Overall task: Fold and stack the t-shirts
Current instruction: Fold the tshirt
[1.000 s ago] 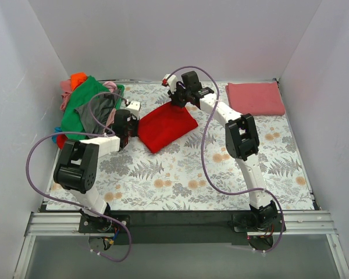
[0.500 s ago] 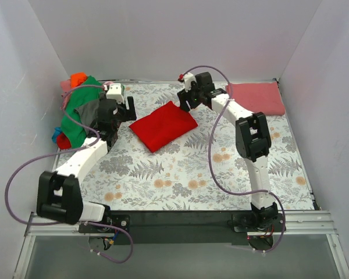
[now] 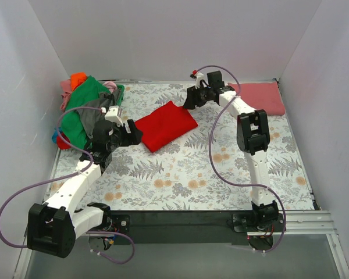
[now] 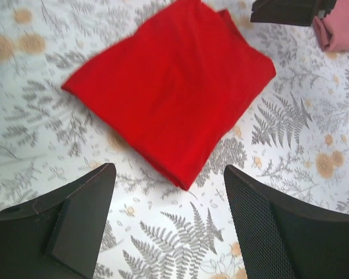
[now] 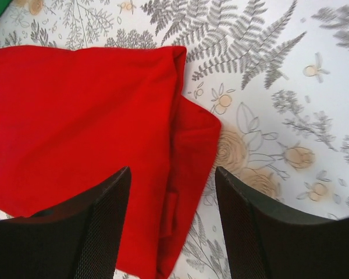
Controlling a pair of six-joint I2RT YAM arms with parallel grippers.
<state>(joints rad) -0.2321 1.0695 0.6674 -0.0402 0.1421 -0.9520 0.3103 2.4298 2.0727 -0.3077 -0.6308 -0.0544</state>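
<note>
Both jaws released and backed off the red t-shirt.

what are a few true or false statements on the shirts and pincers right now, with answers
1. The red t-shirt lies folded on the floral cloth. True.
2. The left pincer is shut on the red t-shirt. False: it is open and holds nothing.
3. The right pincer is open over the red t-shirt. True.
4. The rose t-shirt lies on top of the red one. False: it lies folded in the far right corner, apart from the red one.
5. The unfolded pile of shirts sits at the far left. True.
</note>
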